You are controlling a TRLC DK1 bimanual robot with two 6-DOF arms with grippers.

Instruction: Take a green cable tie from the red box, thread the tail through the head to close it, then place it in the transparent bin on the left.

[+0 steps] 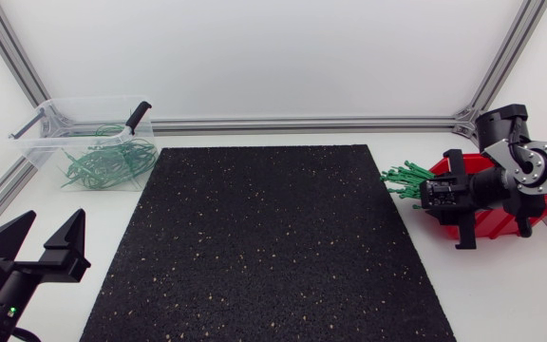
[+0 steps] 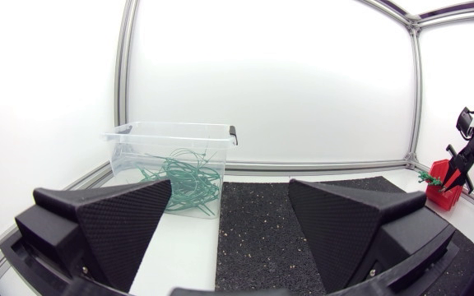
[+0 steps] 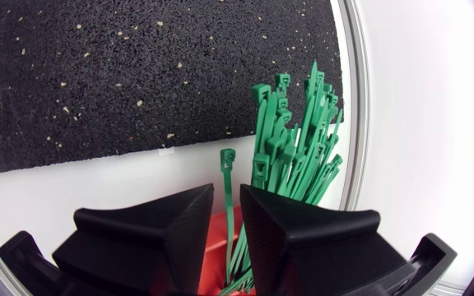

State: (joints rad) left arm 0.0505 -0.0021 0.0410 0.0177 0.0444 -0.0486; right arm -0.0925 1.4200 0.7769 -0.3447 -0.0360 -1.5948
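PICKING THE TIE: The right gripper (image 3: 227,191) reaches into the red box (image 1: 490,220) at the table's right side, its 2 fingers narrowed to a slim gap around 1 green cable tie (image 3: 228,160) that stands apart from the upright bundle of ties (image 3: 295,140). Red shows between the tie and 1 finger, so the jaws read as not yet pinching. The left gripper (image 1: 57,213) rests at the near left corner beside the black mat (image 1: 264,247), spread wide and holding nothing. The transparent bin (image 1: 41,152), at the far left, holds several closed green loops (image 1: 103,163). The step in hand appears to be the pick, the task's first. The next move likely calls for closing fully on that 1 tie alone, then lifting it straight out without dragging its neighbours
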